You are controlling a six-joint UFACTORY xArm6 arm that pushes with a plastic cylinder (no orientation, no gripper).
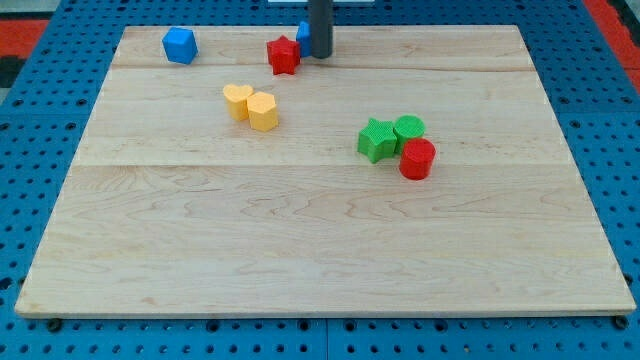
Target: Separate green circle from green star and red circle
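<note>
The green circle (pixel 409 128) sits right of the board's middle, touching the green star (pixel 376 140) on its left and the red circle (pixel 417 159) just below it. The three form a tight cluster. My tip (pixel 319 55) is at the view's top, near the board's far edge, well up and left of the cluster. It stands just right of a red star (pixel 284 55) and in front of a partly hidden blue block (pixel 302 33).
A blue block (pixel 180 45) lies at the top left. A yellow heart (pixel 237 100) and a yellow hexagon (pixel 263 111) touch each other left of centre. The wooden board (pixel 320 260) rests on a blue pegboard surface.
</note>
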